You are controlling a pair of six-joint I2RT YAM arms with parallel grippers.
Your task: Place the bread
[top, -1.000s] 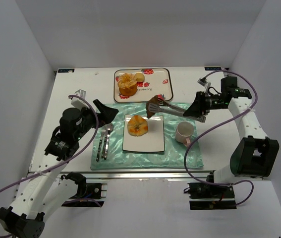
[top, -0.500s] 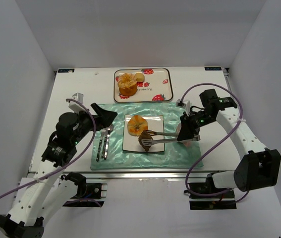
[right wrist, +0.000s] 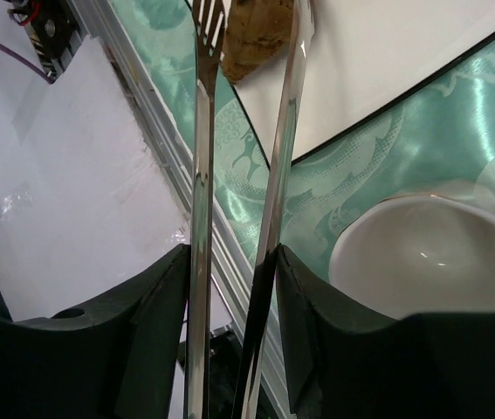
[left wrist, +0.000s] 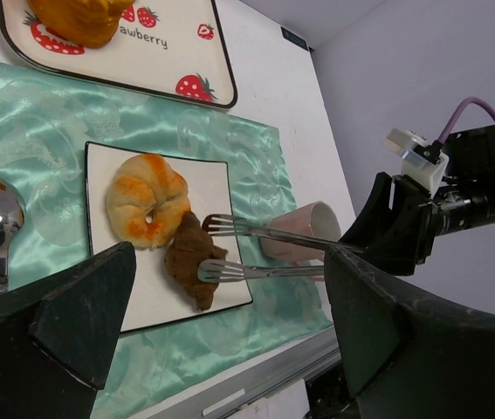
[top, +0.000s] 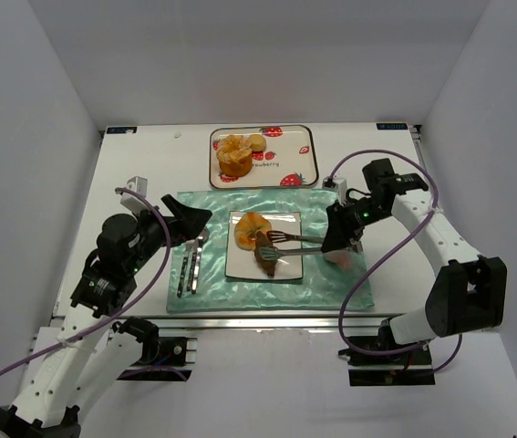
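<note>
A dark brown bread [top: 264, 262] lies on the white square plate [top: 287, 267], just in front of a golden ring-shaped bread [top: 253, 230]. My right gripper [top: 340, 239] is shut on metal tongs [top: 296, 244]. The tong arms are spread apart, one tip over the brown bread, the other beside the golden bread. The left wrist view shows the brown bread [left wrist: 190, 262] resting on the plate [left wrist: 216, 183] under a tong arm [left wrist: 264, 271]. The right wrist view shows the bread [right wrist: 256, 30] between the tong tips. My left gripper [top: 188, 212] is open and empty over the mat's left end.
A pink cup [top: 338, 259] stands on the green mat [top: 240, 294] under my right gripper. A fork and spoon [top: 190, 260] lie left of the plate. A strawberry tray [top: 287, 151] with more bread [top: 233, 155] is at the back.
The tongs carried the brown bread from above the plate's back down onto the plate, then their arms spread and the bread rests there. The left arm drew back slightly.
</note>
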